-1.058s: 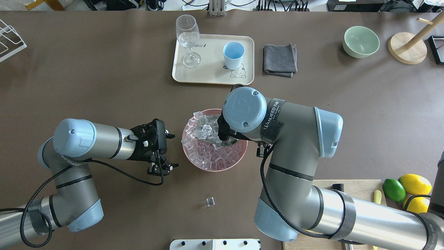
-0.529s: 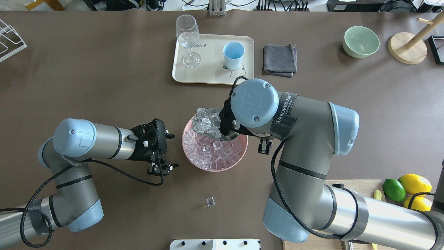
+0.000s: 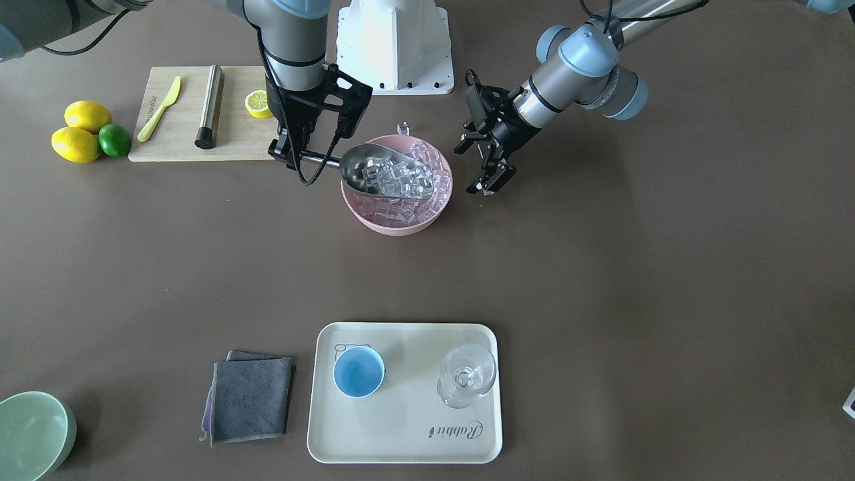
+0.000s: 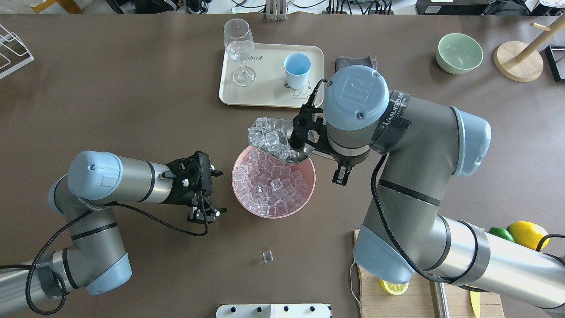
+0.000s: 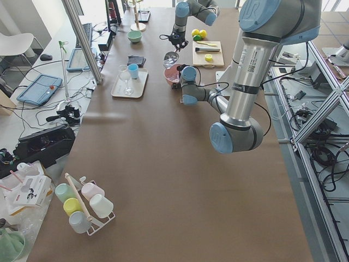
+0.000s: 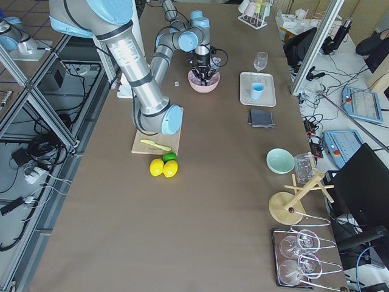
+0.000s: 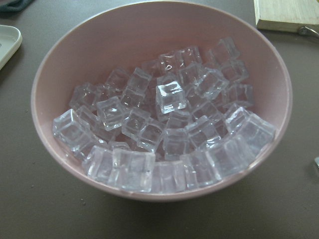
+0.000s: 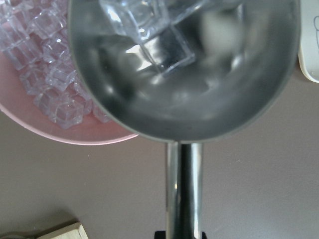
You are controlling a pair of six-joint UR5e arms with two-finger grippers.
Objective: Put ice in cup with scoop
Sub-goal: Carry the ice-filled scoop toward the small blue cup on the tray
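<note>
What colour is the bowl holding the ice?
The bowl is pale pink, clearest in the left wrist-mounted view.

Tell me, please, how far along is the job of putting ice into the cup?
Done: the scoop is loaded with ice and is held above the pink bowl, near its rim. In hand: the right pincer grips the scoop's handle; the left pincer is open beside the bowl, holding nothing. Left: the cup on the tray is empty, so the load must be carried there and tipped in.

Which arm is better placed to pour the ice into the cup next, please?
Right. The right claw holds the scoop, loaded with ice, above the pink bowl toward the cup; the left claw hangs open and empty.
</note>
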